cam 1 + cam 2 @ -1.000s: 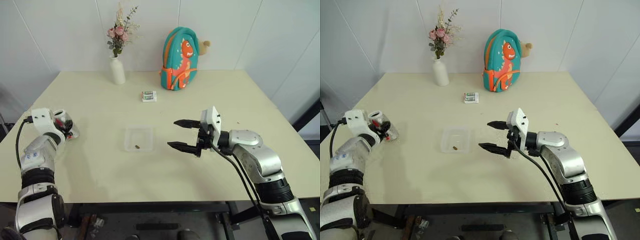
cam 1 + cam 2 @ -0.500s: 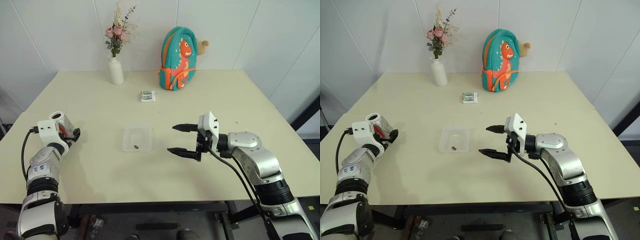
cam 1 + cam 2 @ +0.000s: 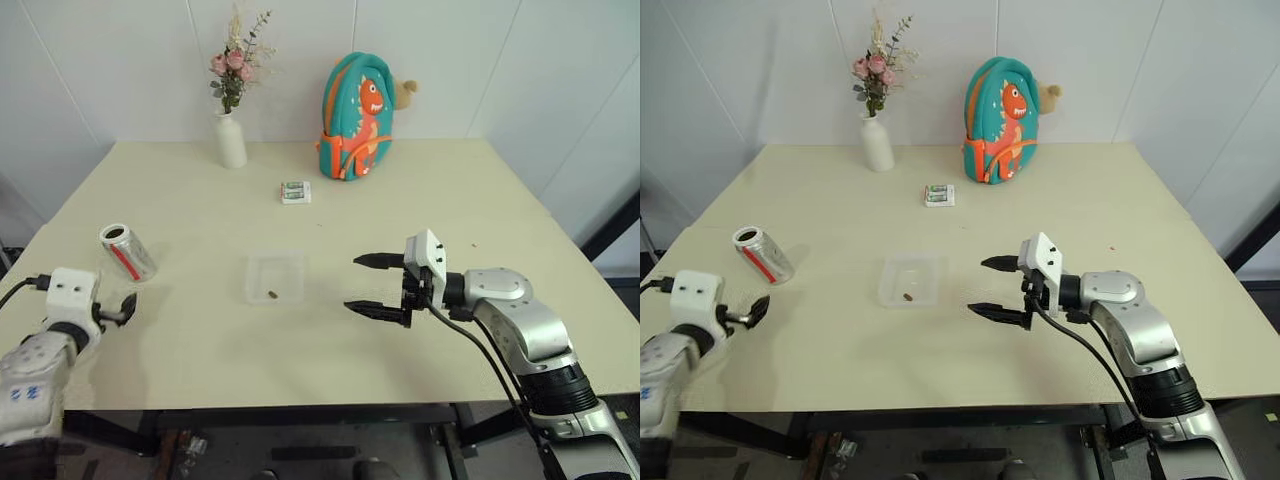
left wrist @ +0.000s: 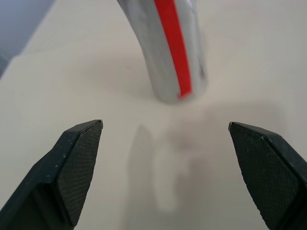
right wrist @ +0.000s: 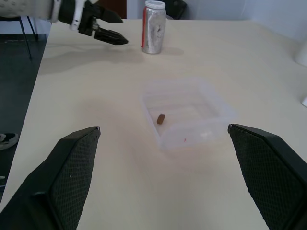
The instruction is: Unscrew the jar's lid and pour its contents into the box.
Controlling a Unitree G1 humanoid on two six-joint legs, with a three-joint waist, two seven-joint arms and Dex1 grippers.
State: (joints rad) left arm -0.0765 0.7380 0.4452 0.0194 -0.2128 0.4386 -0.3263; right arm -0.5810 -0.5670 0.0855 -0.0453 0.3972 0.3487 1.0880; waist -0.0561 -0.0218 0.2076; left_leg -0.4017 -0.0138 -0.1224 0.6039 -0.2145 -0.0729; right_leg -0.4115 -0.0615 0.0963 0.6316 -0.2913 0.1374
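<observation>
So the jar (image 3: 128, 252) stands on the bench (image 3: 200, 340) at the left, just past the left gripper (image 3: 127, 308), which is spread wide and empty. Box (image 3: 276, 277) sits mid-bench; right gripper (image 3: 371, 284), wide too, hovers beside it.

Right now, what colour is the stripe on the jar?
Red, on the silvery jar; the left wrist view shows it best.

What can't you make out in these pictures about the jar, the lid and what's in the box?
- Jar: its top is cut off by the left wrist view's edge.
- Jar in the head views: too small to tell if the lid is on.
- Box: one brown pellet shows; any others are too small to tell.
- Packet: its print is too small to read.
</observation>
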